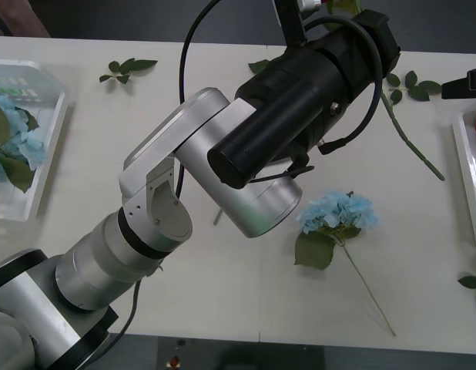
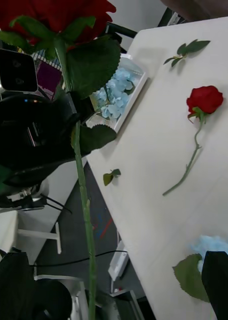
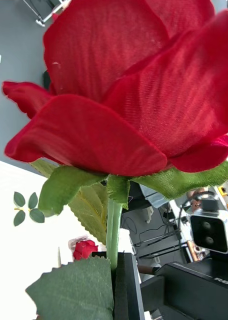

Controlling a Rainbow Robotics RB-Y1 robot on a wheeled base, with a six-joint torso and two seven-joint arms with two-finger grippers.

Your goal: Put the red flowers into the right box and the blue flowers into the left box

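While the left arm (image 1: 222, 169) is raised across the worktop (image 1: 222, 293) with a red rose (image 3: 139, 85) up close to its wrist camera, jaws state can't tell; blue hydrangea (image 1: 338, 212) lies mid-worktop.

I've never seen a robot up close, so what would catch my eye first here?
A big silver and black arm stretches across the white table. Close to both wrist cameras stands a red rose on its green stem. On the table a blue flower lies near the front, and more blue flowers rest in the left box.
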